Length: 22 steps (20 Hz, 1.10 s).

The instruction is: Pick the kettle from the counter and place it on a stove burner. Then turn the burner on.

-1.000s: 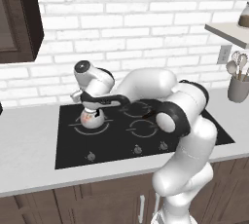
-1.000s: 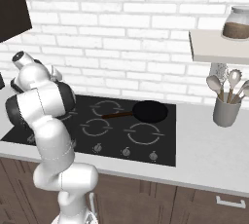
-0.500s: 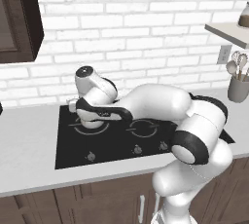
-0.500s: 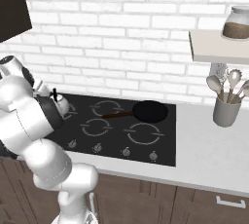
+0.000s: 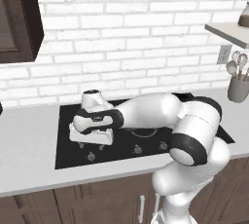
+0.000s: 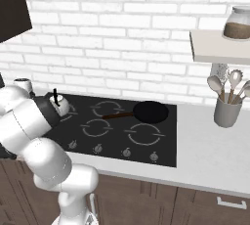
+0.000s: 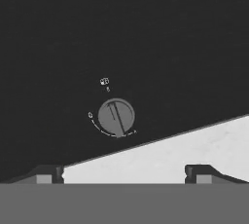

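Item one — your end effector (image 7: 124, 174): fingers (image 7: 46, 173) spread wide, nothing between them, poised over the cooktop's (image 7: 146, 38) front edge with a grey control knob (image 7: 115, 116) just ahead. Kettle (image 6: 60, 106): stood on the black glass at the left rear of the cooktop (partly hidden behind your arm), off the pale bench (image 6: 210, 155). Frying pan (image 6: 150, 111): sat on a rear ring, handle pointing left. Utensil cup (image 6: 227, 113) — stood on the bench right of the cooktop, beneath a shelf (image 6: 217, 48) bearing a jar (image 6: 237, 23).
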Available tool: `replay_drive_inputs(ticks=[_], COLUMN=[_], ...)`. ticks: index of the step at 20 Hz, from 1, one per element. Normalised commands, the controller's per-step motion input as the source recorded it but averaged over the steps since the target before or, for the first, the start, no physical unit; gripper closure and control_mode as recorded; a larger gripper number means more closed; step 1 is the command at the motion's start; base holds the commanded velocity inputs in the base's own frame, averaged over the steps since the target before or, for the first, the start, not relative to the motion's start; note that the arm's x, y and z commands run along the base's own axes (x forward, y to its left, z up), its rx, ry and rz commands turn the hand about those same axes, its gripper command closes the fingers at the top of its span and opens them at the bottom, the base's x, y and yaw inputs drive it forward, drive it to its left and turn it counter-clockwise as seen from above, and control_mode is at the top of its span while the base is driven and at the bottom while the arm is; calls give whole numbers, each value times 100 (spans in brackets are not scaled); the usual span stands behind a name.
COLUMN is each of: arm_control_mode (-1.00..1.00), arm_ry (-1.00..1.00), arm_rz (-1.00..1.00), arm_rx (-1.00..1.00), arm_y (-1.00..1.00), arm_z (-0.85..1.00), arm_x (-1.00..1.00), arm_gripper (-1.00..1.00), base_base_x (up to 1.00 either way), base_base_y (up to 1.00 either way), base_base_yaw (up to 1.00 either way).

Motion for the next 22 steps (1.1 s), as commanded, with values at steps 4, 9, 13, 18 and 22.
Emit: replay_drive_inputs(ticks=[4,9,13,18,22], arm_control_mode=[-100,-100,-100,-100,-100], arm_ry=[26,0,-7,-2,0], arm_rz=[0,0,-2,-1,0], arm_rx=[-12,-10,-2,0,0], arm_y=[2,0,8,3,0], arm_z=[-43,-38,-7,-6,-9], arm_x=[23,36,21,-14,-31], arm_gripper=[-100,-100,-100,-100,-100], base_base_x=[0,0,0,0,0], base_base_y=[0,0,0,0,0], base_base_yaw=[0,0,0,0,0])
